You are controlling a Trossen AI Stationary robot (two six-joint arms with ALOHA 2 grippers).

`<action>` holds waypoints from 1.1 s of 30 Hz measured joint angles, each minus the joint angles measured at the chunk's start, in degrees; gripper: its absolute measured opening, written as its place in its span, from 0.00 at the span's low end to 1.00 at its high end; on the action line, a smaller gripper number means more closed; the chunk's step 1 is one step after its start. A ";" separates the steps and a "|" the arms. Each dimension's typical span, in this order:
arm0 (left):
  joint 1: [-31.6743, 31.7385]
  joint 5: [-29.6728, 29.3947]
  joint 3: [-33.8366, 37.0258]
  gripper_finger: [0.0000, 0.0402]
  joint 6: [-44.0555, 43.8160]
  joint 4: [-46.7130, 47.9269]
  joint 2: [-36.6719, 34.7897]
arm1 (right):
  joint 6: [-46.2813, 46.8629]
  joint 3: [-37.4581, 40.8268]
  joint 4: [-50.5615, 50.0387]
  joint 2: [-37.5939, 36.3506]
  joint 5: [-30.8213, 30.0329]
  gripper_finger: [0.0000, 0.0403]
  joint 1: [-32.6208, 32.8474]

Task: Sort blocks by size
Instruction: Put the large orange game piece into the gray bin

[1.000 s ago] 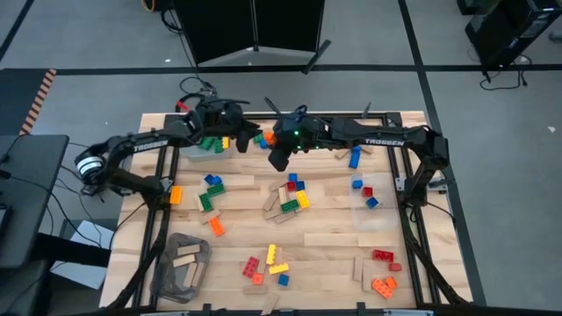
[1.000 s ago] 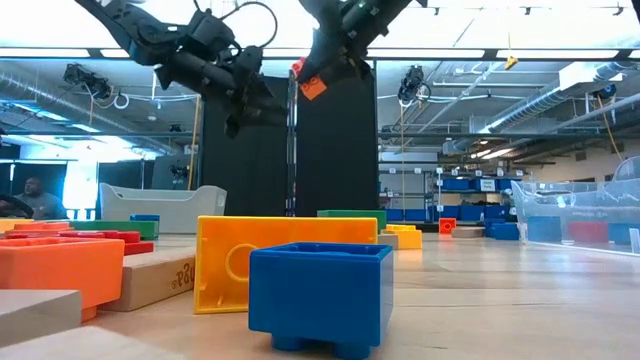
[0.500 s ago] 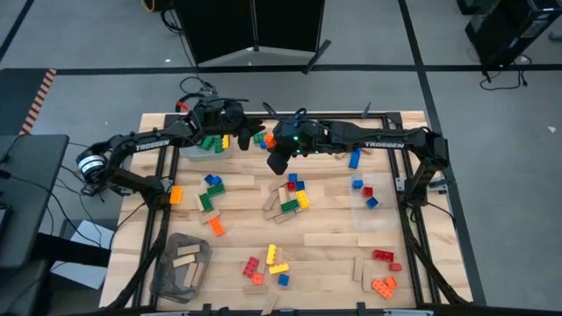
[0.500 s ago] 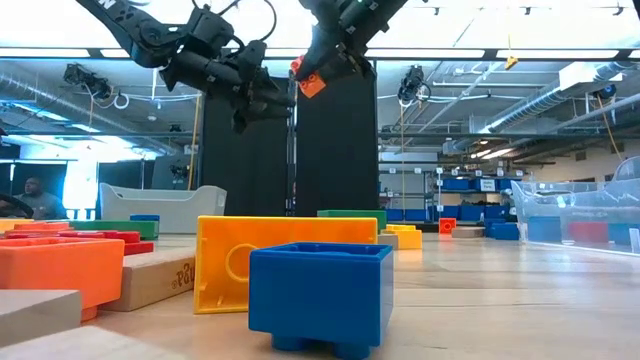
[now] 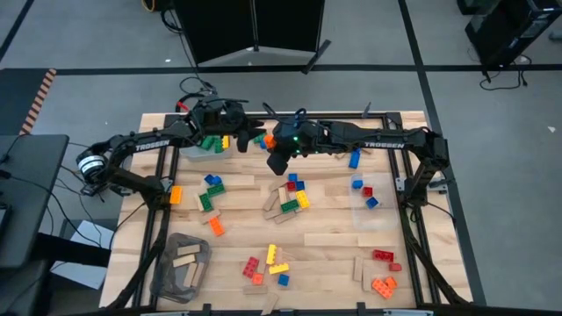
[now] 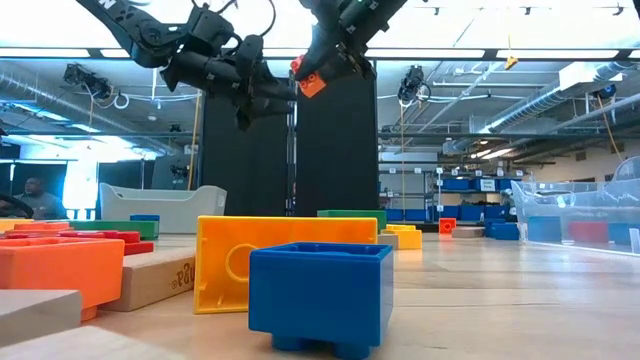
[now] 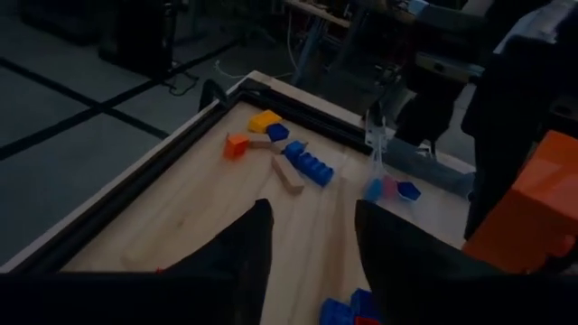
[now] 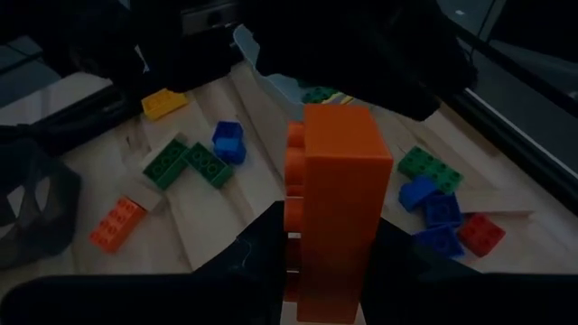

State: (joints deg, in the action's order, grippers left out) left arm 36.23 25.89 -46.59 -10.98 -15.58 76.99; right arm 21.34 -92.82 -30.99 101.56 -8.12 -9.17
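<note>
Right fingers (image 8: 312, 244) grip orange brick (image 8: 336, 199); left fingers (image 7: 312, 239) alongside, parted.

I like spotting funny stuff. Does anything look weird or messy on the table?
Blocks lie scattered and crooked across the wooden table, unsorted. Odder: the right gripper holds an orange brick in mid-air, with the left gripper open right beside it, as if passing it over.

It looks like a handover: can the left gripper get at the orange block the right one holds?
Probably yes: the left gripper, open, is beside the orange block held aloft by the right gripper, nothing between.
</note>
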 joint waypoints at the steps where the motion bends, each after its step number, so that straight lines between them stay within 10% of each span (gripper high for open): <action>1: 0.00 0.27 -0.02 0.47 0.05 0.09 0.00 | -0.02 0.00 -0.01 0.00 0.00 0.27 -0.08; 11: -0.72 0.37 -0.01 0.69 -7.66 -3.16 -0.01 | -0.50 0.00 -1.82 -1.53 -1.65 0.28 -0.93; 33: -5.54 11.53 -0.02 0.70 0.25 -20.91 -0.04 | -6.77 0.02 -5.10 -8.96 -4.51 0.28 1.73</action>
State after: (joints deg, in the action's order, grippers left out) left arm 30.69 37.42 -46.61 -10.73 -36.50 76.95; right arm 14.58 -92.79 -36.10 92.60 -12.63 -7.43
